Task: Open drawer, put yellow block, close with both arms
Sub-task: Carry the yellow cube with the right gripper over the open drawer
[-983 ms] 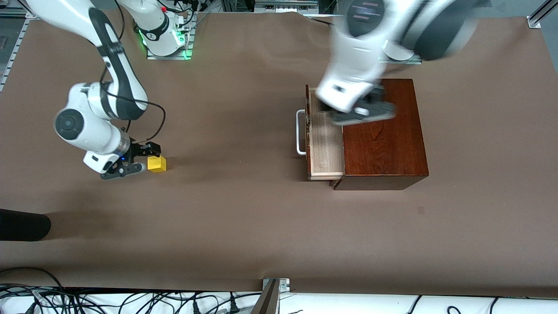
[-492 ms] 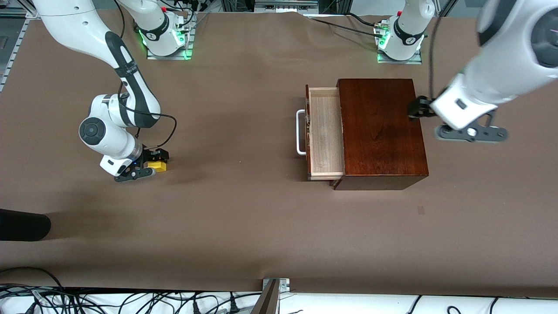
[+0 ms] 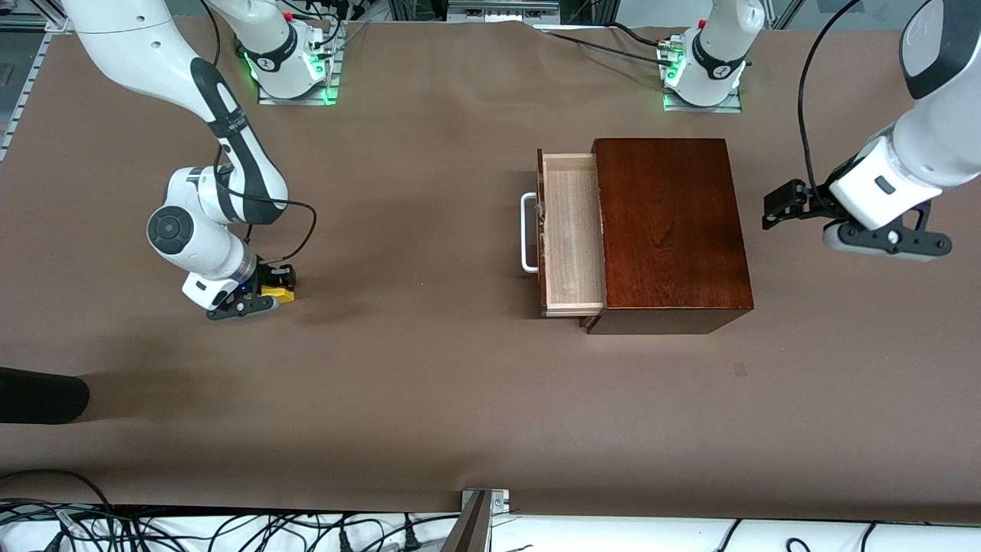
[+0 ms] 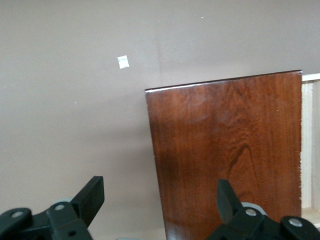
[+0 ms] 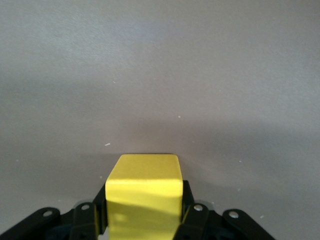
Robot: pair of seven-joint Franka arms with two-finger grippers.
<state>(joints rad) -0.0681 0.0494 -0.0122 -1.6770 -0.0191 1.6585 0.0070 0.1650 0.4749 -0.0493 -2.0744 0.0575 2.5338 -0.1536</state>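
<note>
1. At the right arm's end of the table we saw the right gripper [image 3: 277, 285] down at the brown table [image 3: 429, 399], its fingers [image 5: 192, 215] pressed against two sides of the yellow block [image 3: 276, 291]. In the right wrist view the yellow block [image 5: 144, 192] sat squarely between the two black fingers, so we took the grip as clamped on it, with the block at or just above the tabletop; we could not tell which.
2. Toward the middle, well apart from the block, we found the drawer [image 3: 571, 234] pulled partly out of the dark wooden box [image 3: 670, 230], its pale interior showing with nothing in it and its white handle [image 3: 527, 234] facing the right arm's end of the table.
3. The box stood closer to the left arm's base than to the right arm's, its polished top bare.
4. At the left arm's end we saw the left gripper [image 3: 774, 208] in the air over the table just beside the box, clear of it. In the left wrist view its two fingers [image 4: 92, 192] stood wide apart with nothing between them, and the box top [image 4: 225, 155] lay below.
5. A dark object [image 3: 38, 395] lay at the table's edge, nearer to the front camera than the block.
</note>
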